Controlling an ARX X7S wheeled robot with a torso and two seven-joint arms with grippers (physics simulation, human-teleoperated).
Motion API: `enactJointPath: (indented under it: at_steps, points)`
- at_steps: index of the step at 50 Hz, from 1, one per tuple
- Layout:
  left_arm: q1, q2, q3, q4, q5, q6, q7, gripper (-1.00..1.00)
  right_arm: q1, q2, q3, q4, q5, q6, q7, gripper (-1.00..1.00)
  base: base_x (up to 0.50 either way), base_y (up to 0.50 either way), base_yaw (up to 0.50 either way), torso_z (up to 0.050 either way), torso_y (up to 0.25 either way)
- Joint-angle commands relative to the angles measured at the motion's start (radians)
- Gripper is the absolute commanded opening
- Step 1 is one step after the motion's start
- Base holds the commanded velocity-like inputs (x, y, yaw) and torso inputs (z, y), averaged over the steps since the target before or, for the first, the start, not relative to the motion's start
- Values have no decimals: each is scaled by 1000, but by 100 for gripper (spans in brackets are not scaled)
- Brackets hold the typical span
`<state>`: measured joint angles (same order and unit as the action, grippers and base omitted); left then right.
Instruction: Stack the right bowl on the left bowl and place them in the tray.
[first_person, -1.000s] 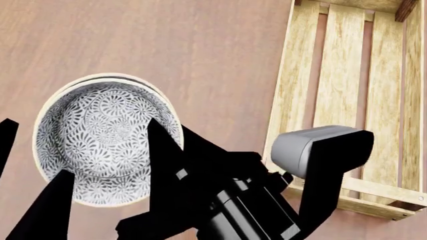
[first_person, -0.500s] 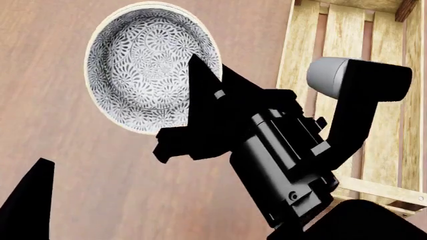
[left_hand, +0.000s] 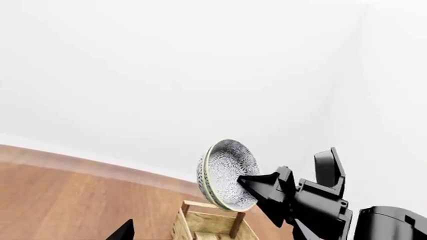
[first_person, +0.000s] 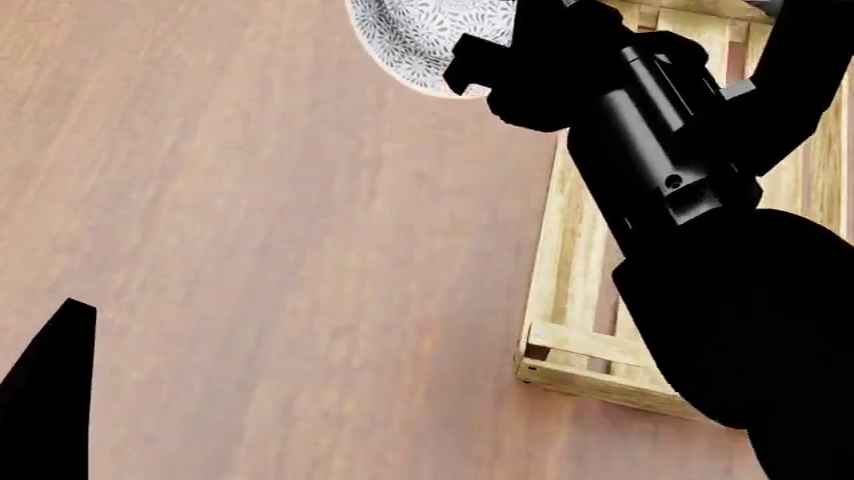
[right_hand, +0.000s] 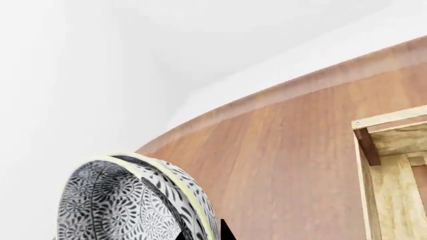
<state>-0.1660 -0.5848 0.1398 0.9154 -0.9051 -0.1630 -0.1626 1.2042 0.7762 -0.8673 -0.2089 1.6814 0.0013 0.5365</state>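
- The right gripper (left_hand: 250, 181), a black two-fingered claw on a black arm, is pinching the rim of the stacked bowls (left_hand: 227, 173), round ceramic ones with a cream rim and a black-and-white floral pattern inside.
- In the right wrist view two cream rims show one just inside the other, so the bowls (right_hand: 130, 200) sit nested together.
- The bowls are lifted clear of the brown wooden desk (first_person: 267, 230) and tilted steeply, close to standing on edge, as the left wrist view shows.
- From the head view the bowls (first_person: 434, 35) hang over the desk just beside the long side of the tray (first_person: 567, 300), a rectangular light-wood crate with a slatted bottom and low plank sides.
- The tray (left_hand: 210, 227) rests on the desk below the bowls; no bowl lies in the slats that show.
- The left gripper (first_person: 47, 400) shows in the head view only as one black finger at the near left edge of the desk; in the left wrist view both its fingertips show, spread wide apart.
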Motion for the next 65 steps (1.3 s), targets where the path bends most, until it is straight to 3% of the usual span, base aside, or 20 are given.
enactJointPath:
  at_steps: [1,20,40,54,65]
  points:
    - [-2,-4,-1,-4,-5,4,-4,100,107,-53,34,201,-10,27,-21,-100,0,0,0,0,0]
    - [-8,-6,-1,-24,-6,12,-4,100,235,-239,17,687,-37,27,-128,-100,0,0,0,1,1]
    - [-8,-10,0,-32,-10,18,-8,100,457,-562,3,1503,-54,15,-375,-100,0,0,0,0,1]
    - [-8,-17,-13,-44,-25,30,-10,100,430,-568,-5,1517,15,-30,-267,-100,0,0,0,1,1]
    - [-8,-16,-9,-52,-25,33,-8,100,449,-569,-115,1518,160,-78,-189,-100,0,0,0,0,1]
